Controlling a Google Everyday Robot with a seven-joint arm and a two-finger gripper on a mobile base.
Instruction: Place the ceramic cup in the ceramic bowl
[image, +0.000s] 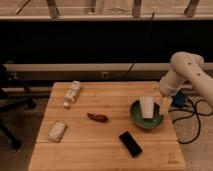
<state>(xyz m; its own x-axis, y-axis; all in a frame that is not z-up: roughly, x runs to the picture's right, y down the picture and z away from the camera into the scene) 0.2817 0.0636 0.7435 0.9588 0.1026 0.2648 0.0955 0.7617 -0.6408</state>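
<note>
Right now your ceramic cup (147, 107) sits toward the right of the frame, standing upright inside the ceramic bowl (146, 120), white against the glossy green. It leans toward the bowl's upper half, its base in view inside the bowl, its rim clear of the bowl's upper edge.

Look just to the right of the cup and a little above it for your gripper (161, 96), at the end of the pale arm (187, 75) that curves in from the right edge of the frame. The jaws lie close beside the cup's upper right side; whether they touch it, and whether they are open or closed, you cannot tell from this view.

You have the bowl resting on the wooden surface (100, 142), near its right edge. Below and left of the bowl lies a dark flat phone (131, 143). Toward the middle of the surface you see a small reddish-brown item (98, 117). In the upper left part of the surface lies a pale elongated package (72, 93), angled, and lower left a small whitish rectangular packet (57, 131).

Off the surface at the right, a blue object (179, 99) sits beside the arm with dark cables (197, 112) looping near it. At the far left edge you can see part of a chair base (11, 107).
</note>
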